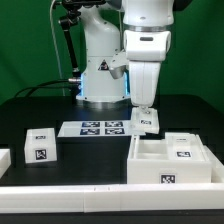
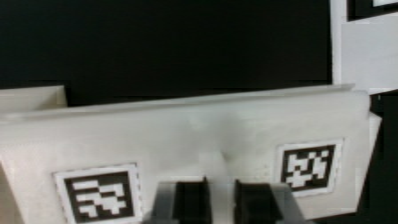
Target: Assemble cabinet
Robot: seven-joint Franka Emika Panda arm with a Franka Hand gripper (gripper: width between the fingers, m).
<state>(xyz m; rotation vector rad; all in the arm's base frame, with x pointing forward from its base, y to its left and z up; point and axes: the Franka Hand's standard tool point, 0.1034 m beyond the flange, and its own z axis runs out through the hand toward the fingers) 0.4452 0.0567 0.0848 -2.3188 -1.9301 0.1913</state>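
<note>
No word, number or brand can be read anywhere; besides a warning triangle on the robot's base, the only signs are black-and-white square tags. Two stand on the white part (image 2: 196,125) right at the gripper (image 2: 222,188), one on either side of its tips. Four are on the marker board (image 1: 72,128), lower than the gripper, towards the exterior view's left. Two are on the block (image 1: 40,148), well apart from the gripper. The cabinet (image 1: 145,172), below the gripper, bears three: one on its front wall, two on the piece set in its top farther back.

Matt white plastic: cabinet (image 1: 145,172), tagged piece (image 2: 196,130)
</note>
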